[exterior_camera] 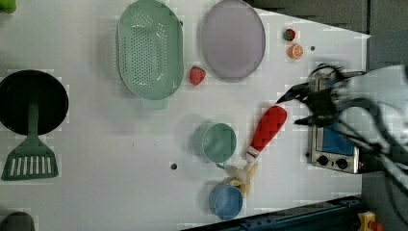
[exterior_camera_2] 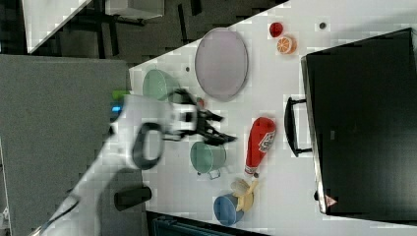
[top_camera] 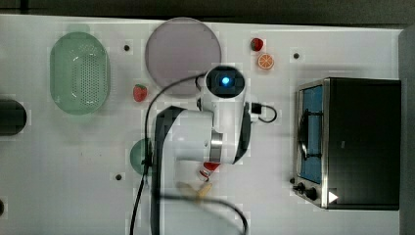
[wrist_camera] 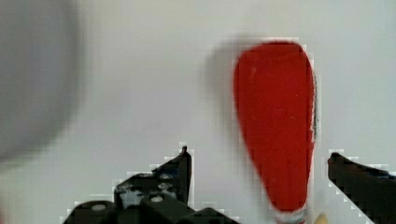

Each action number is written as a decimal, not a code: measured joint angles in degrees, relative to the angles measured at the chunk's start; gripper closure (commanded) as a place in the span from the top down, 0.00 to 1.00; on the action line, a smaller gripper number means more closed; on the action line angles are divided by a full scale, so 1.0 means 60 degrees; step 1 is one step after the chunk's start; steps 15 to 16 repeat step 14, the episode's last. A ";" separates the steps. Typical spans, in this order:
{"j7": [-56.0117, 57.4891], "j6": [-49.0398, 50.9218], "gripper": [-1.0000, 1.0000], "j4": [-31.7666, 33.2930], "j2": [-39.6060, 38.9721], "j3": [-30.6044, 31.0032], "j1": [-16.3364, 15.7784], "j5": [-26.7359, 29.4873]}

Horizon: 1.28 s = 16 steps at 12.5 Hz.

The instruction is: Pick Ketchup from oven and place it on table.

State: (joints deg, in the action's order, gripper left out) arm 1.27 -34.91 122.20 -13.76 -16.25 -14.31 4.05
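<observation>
The ketchup (exterior_camera: 268, 127) is a red bottle with a white cap, lying flat on the white table (exterior_camera: 120, 144) with its cap toward a banana. It also shows in the right view (exterior_camera_2: 260, 142) and the wrist view (wrist_camera: 278, 126), and a red bit of it peeks from under the arm in the top view (top_camera: 210, 166). My gripper (wrist_camera: 259, 161) is open, its black fingers (wrist_camera: 177, 175) spread wide on either side of the bottle without touching it. It hovers above the bottle's broad end (exterior_camera: 294, 108) (exterior_camera_2: 227, 129). The oven (top_camera: 359, 142) stands at the top view's right, its door shut.
A green cup (exterior_camera: 217, 142), a blue cup (exterior_camera: 226, 201) and a banana (exterior_camera: 243, 175) lie close to the bottle's cap. Farther off are a lilac plate (exterior_camera: 233, 38), a green colander (exterior_camera: 150, 48), strawberries (exterior_camera: 197, 75), an orange slice (exterior_camera: 295, 51), a black pan (exterior_camera: 31, 101) and a green spatula (exterior_camera: 30, 159).
</observation>
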 measured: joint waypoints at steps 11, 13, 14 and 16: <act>-0.0001 0.6010 1.00 -0.6024 0.3203 -0.0168 0.0054 -0.0978; -0.0001 0.6005 1.00 -0.6006 0.2866 -0.0317 0.0071 -0.1118; -0.0001 0.5938 1.00 -0.5922 0.2696 -0.0422 0.0007 -0.1225; -0.0001 0.5938 1.00 -0.5922 0.2696 -0.0422 0.0007 -0.1225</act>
